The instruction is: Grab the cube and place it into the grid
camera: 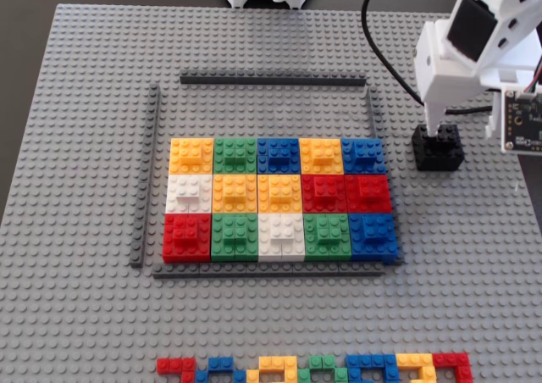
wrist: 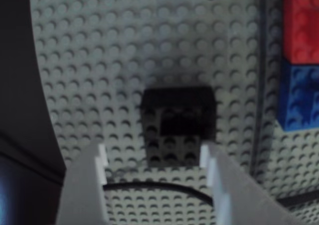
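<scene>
The fixed view is evenly and brightly lit, sharp across the grey baseplate (camera: pixel 85 146), with only a soft shadow under the white arm (camera: pixel 474 52) beside the cube (camera: pixel 438 148). The wrist view is dim and blurred; studs near the cube (wrist: pixel 178 125) smear, the pale tool (wrist: pixel 154 158) fingers are out of focus, and the left edge falls into darkness.

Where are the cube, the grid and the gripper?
cube (camera: pixel 439 148): fixed view, its studded top.
grid (camera: pixel 280 198): fixed view, middle yellow brick.
gripper (wrist: pixel 154 158): wrist view, midway between the open fingertips.
</scene>
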